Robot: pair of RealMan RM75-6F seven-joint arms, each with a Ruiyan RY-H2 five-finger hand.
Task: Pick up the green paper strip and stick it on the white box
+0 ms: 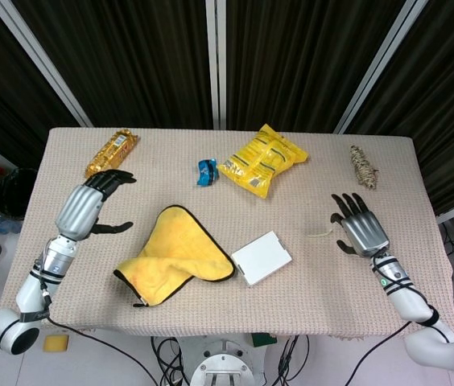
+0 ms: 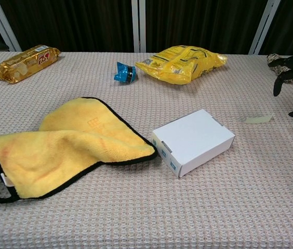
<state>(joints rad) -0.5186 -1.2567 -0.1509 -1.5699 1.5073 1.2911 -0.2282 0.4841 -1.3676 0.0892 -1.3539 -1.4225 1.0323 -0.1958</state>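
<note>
**Approach geometry: right robot hand to green paper strip**

The green paper strip (image 1: 319, 234) lies flat on the tabletop (image 1: 307, 281), to the right of the white box (image 1: 261, 257) and apart from it. In the head view its long axis runs roughly left to right, tilted slightly, with the right end a little further from the robot.

The right robot hand (image 1: 359, 228) hovers just beside the strip, on the strip's right. Its fingers are spread and it holds nothing. The strip therefore lies directly toward the table centre from this hand, and the white box lies further along the same general direction, nearer the front edge.

The left robot hand (image 1: 82, 211) is well apart from the strip, beyond the yellow microfibre cloth (image 1: 175, 257). Its fingers are apart and empty.

Judgement: the right robot hand is the nearer one and is the natural choice for the pick. The strip is thin and flat on the textured tabletop, so the pinch will likely need to come down on one end, probably the right end.
</note>
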